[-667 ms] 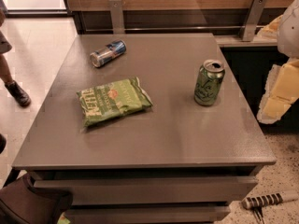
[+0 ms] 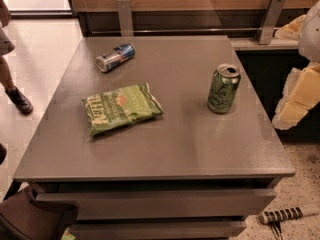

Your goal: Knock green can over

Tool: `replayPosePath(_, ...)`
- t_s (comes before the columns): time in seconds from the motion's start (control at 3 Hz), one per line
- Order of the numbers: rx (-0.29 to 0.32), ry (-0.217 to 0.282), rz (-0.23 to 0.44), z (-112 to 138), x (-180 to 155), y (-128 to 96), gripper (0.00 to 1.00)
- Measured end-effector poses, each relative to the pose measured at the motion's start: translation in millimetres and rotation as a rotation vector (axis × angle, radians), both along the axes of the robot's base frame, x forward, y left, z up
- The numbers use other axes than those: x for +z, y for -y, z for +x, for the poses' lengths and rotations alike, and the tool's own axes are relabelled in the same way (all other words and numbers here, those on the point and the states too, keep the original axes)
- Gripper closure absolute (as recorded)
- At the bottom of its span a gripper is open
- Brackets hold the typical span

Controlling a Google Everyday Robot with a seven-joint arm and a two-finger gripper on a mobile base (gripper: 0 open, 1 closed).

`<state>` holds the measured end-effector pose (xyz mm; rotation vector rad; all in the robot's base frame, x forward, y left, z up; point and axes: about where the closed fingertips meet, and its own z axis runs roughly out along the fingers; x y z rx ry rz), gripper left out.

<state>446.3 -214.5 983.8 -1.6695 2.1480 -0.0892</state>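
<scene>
The green can stands upright on the right side of the grey table, with pale swirly markings and an opened silver top. Pale white and yellow segments of my arm show at the right edge, beyond the table's right side and apart from the can. My gripper itself is in view there.
A flat green chip bag lies left of centre. A blue-and-silver can lies on its side at the back left. A person's leg and shoe are at the far left. A striped object lies on the floor at the bottom right.
</scene>
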Motion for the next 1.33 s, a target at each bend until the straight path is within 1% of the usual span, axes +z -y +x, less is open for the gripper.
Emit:
replayPosePath(0.33,0.019,0.094,0.14,22,-9,15,0.0)
replayPosePath(0.67,0.072,0.186,0.312,47,-20,21,0.0)
replayPosePath(1.0,0.087,0.215,0.518,55,-30,13,0.0)
replayPosePath(1.33,0.058,0.2,0.698,54,-41,5,0.0)
